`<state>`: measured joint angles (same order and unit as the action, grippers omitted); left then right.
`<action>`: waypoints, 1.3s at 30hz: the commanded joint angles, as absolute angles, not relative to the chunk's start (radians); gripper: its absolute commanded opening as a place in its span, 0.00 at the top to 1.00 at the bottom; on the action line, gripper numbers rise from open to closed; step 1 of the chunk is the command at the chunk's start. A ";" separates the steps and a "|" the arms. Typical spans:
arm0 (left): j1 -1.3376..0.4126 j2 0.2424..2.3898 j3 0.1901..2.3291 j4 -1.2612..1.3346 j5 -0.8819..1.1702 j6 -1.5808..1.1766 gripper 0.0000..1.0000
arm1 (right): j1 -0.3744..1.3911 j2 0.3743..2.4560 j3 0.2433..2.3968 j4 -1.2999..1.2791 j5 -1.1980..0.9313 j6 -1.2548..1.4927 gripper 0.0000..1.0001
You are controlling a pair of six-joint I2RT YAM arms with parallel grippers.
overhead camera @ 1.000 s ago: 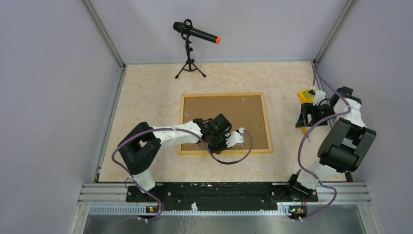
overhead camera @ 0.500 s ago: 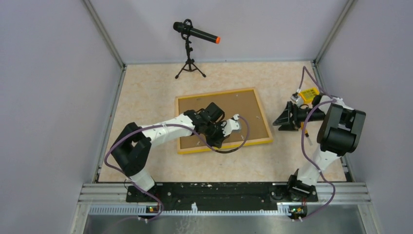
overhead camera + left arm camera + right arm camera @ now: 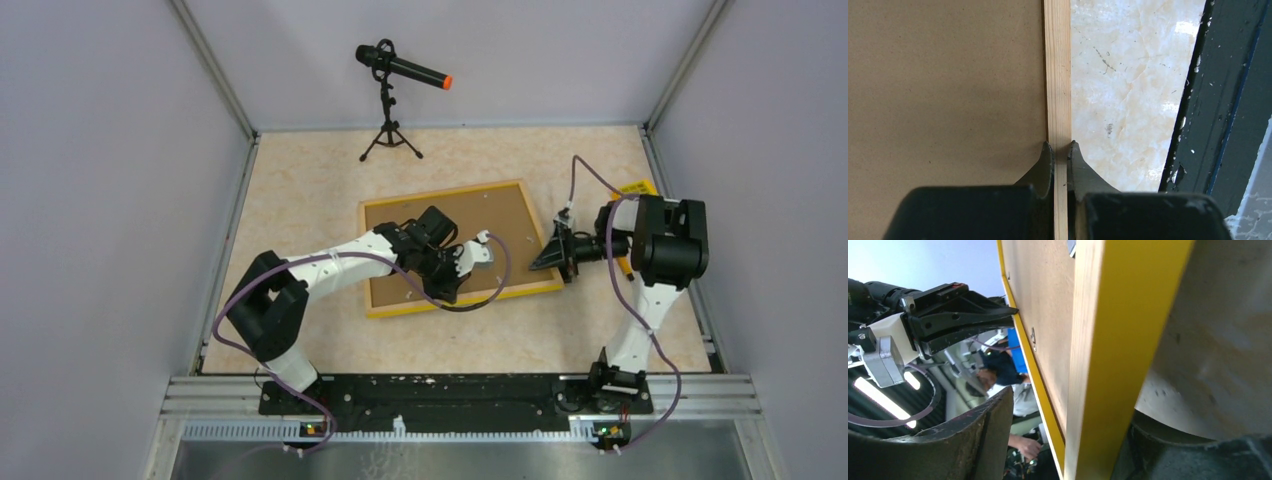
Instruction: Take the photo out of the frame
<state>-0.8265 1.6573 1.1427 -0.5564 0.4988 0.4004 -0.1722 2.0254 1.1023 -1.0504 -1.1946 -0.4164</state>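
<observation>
The frame [image 3: 492,225] lies back up, brown fibreboard with a pale wood edge, skewed on the table. The photo is hidden under the backing. My left gripper [image 3: 443,290] is shut on the frame's near edge; in the left wrist view its fingers [image 3: 1045,165] pinch the pale wood strip [image 3: 1058,75]. My right gripper [image 3: 553,255] is open, with the frame's right edge between its jaws. In the right wrist view the yellow border [image 3: 1120,340] stands between the fingers [image 3: 958,440], with a wide gap on the left side.
A microphone on a small tripod [image 3: 390,75] stands at the back. A small yellow block [image 3: 637,187] lies by the right wall behind the right arm. Metal rails [image 3: 450,400] run along the near table edge.
The left gripper has turned the frame anticlockwise and shifted it left. The right arm has swung from the yellow block to the frame's right edge, jaws open around it.
</observation>
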 commanded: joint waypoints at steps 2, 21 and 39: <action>-0.835 1.621 1.196 -0.498 0.600 0.432 1.00 | -0.102 2.098 1.153 -1.144 -1.353 -0.517 0.47; -0.760 1.607 1.494 -0.792 0.560 0.389 0.26 | -0.165 1.948 1.232 -1.352 -1.282 -0.674 1.00; -0.133 1.481 1.623 -0.727 0.480 0.121 0.08 | -0.134 1.364 1.691 -1.326 -0.770 -0.540 1.00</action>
